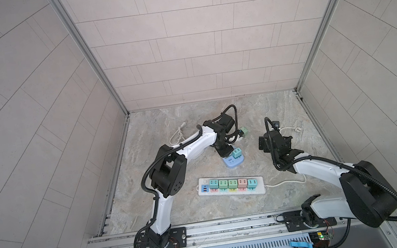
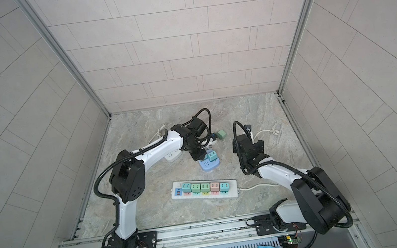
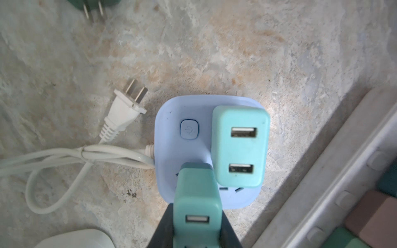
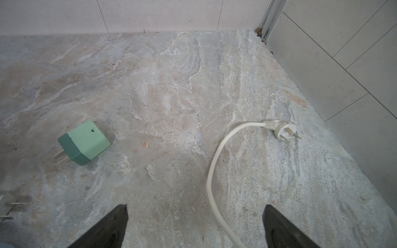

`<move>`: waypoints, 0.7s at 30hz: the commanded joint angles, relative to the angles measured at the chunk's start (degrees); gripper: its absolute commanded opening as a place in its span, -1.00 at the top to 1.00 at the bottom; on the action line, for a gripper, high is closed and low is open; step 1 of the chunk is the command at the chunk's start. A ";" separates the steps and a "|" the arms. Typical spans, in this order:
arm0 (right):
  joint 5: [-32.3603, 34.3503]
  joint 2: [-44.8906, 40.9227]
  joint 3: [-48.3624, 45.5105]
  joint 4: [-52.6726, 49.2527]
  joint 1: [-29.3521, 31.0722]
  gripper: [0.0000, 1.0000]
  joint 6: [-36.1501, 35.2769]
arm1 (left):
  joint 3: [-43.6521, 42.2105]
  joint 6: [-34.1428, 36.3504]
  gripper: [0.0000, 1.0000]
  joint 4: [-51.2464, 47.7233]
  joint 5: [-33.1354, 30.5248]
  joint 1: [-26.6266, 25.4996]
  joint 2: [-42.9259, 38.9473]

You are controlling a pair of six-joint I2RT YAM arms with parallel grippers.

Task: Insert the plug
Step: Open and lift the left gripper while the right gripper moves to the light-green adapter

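Observation:
My left gripper [image 3: 196,212] is shut on a teal plug [image 3: 197,193] that has a USB port on its back. The plug stands upright over the blue square socket block [image 3: 171,154], its nose at the block's face; its prongs are hidden. A second teal plug [image 3: 240,146] sits inserted in the same block right beside it. In both top views the left gripper [image 1: 227,155] hangs over the blue block [image 1: 233,163] at mid-table. My right gripper [image 4: 195,207] is open and holds nothing. It hovers over bare table right of the block [image 1: 263,143].
A loose green plug [image 4: 84,142] lies on its side behind the block [image 1: 244,130]. A white power strip [image 1: 260,187] with several coloured plugs lies near the front. The strip's white cord and plug [image 4: 281,131] trail to the far right. The block's own cord plug [image 3: 123,111] lies beside it.

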 commanded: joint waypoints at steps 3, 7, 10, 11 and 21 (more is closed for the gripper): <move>1.25 0.24 1.52 -1.00 0.32 -0.99 -0.32 | 0.25 0.57 0.78 -0.17 1.35 -0.41 0.60; 1.34 0.31 1.52 -1.08 0.38 -1.00 -0.32 | -2.54 0.40 0.82 0.40 0.95 -0.85 0.21; 1.30 0.28 1.47 -1.07 0.41 -1.00 -0.46 | -5.81 -0.12 0.89 2.44 -0.29 -1.12 0.09; 1.35 0.31 1.45 -1.09 0.40 -0.99 -0.42 | -6.82 -0.48 0.94 3.13 -0.67 -1.18 -0.01; 1.53 0.38 1.59 -1.19 0.50 -0.99 -0.32 | -12.37 -2.91 0.60 8.52 -1.00 -1.20 -3.20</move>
